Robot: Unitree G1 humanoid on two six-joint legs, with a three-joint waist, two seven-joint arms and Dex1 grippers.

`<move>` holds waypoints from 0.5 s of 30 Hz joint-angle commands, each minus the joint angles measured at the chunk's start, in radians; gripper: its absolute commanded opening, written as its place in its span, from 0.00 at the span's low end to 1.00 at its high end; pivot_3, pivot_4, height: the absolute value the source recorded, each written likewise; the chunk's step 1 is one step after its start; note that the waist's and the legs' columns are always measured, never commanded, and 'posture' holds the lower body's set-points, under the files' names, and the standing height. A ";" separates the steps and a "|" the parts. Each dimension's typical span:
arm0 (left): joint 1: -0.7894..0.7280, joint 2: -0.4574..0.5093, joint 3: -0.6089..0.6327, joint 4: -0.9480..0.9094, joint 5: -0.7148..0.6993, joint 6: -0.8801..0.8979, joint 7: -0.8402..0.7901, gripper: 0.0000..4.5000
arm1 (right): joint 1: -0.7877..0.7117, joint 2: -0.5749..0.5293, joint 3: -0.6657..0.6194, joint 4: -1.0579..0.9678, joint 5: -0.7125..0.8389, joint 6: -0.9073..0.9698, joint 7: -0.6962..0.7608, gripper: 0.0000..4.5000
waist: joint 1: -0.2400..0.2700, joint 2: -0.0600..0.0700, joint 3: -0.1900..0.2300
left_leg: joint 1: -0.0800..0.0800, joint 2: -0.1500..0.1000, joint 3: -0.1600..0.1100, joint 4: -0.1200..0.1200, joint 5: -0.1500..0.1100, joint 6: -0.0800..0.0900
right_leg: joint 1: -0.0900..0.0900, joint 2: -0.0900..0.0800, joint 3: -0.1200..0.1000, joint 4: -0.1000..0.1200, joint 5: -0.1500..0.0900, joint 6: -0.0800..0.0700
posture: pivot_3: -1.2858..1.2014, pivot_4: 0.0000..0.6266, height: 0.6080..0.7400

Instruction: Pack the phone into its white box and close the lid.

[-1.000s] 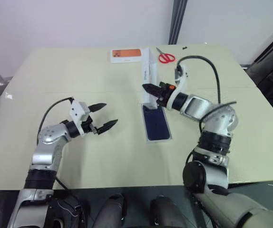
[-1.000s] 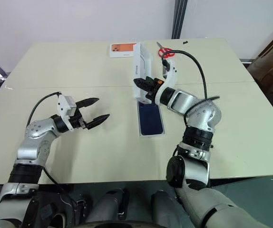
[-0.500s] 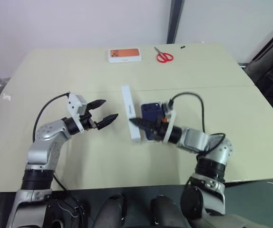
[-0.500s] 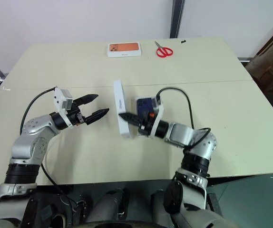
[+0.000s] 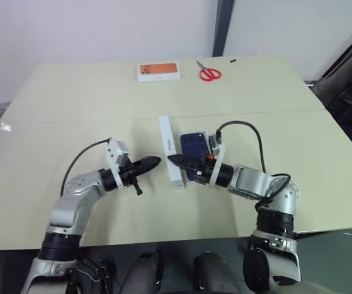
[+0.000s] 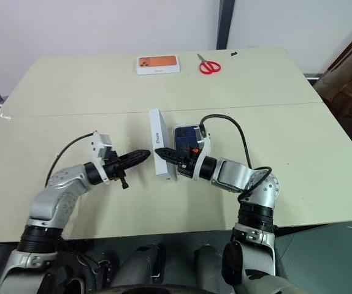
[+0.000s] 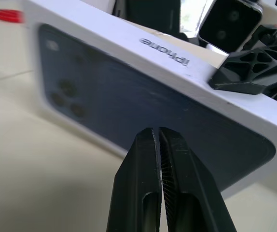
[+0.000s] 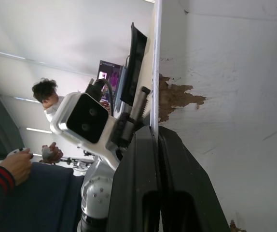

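Beige worktop is carrying an orange-topped white box and red scissors at its far edge. Mid-worktop, the lid is standing on edge, the right tool clamping its rim. Just beside it, the phone is lying in the white box. The left tool is pointing at the lid, fingers together.

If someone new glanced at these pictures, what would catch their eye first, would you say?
Mid-table, the right gripper pinches a white lid standing on edge beside the boxed dark phone. The left gripper, fingers shut, points at the lid. At the far edge lie red scissors and an orange-topped box.
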 commanded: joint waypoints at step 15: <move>-0.179 -0.192 -0.100 0.169 0.113 -0.111 0.082 0.00 | 0.001 -0.540 0.129 -0.091 -0.307 -0.266 0.425 0.87 | 0.020 0.000 0.000 | 0.000 0.000 0.001 0.002 -0.001 0.002 | 0.002 0.000 -0.001 -0.001 0.000 0.000 | 0.52 0.24 0.95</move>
